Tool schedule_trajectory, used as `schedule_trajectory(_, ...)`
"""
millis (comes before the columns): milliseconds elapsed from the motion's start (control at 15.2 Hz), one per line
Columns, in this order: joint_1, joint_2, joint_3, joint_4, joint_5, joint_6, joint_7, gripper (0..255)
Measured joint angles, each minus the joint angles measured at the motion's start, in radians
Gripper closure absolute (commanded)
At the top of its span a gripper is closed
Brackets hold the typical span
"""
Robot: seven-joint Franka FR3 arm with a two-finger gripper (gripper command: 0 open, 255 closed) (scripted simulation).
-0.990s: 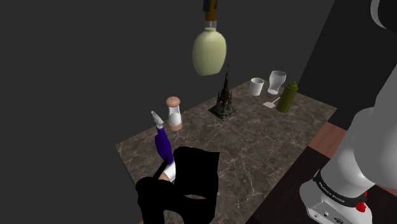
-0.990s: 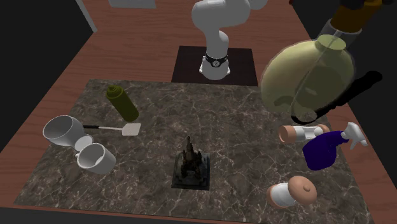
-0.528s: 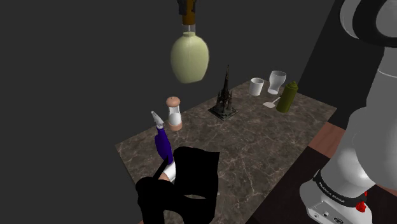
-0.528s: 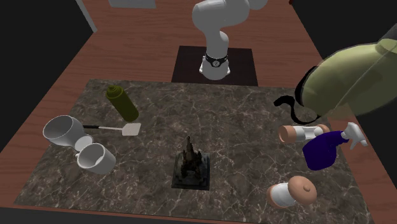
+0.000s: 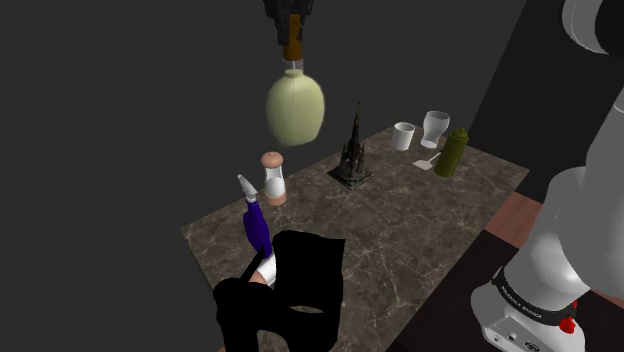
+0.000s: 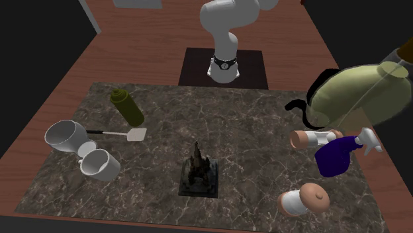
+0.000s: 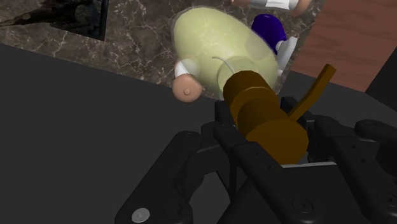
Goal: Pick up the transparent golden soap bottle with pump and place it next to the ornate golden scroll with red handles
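The soap bottle [image 5: 295, 108], a pale yellow-green see-through body with a brown pump, hangs high above the marble table [image 5: 400, 250]. My gripper [image 5: 291, 20] is shut on its pump neck. In the wrist view the black fingers [image 7: 245, 149] clasp the brown pump collar, and the bottle body [image 7: 222, 51] points down at the table. The bottle [image 6: 361, 96] floats over the table's right end in the second exterior view. Below it lies a white roll with tan ends [image 6: 314, 138], likely the scroll, beside a purple spray bottle [image 6: 337, 155].
An upright tan-and-white grinder-like piece [image 5: 273, 178] stands near the purple spray bottle [image 5: 257, 225]. A black shape [image 5: 285, 295] covers the table's near corner. A dark spire statue [image 5: 353, 155], two white cups [image 5: 404, 135], a spatula [image 6: 119, 134] and an olive bottle [image 5: 452, 152] stand farther along.
The held bottle has swung toward the shoulder view's left and come down a little. It moved right in the second exterior view. The grip on the pump is unchanged.
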Motion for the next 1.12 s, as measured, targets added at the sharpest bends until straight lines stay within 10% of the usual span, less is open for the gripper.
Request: schedule_trajectory(1122, -0.006, -0.131, -0.003, -0.419, 0.007, 0.288, -0.004, 255)
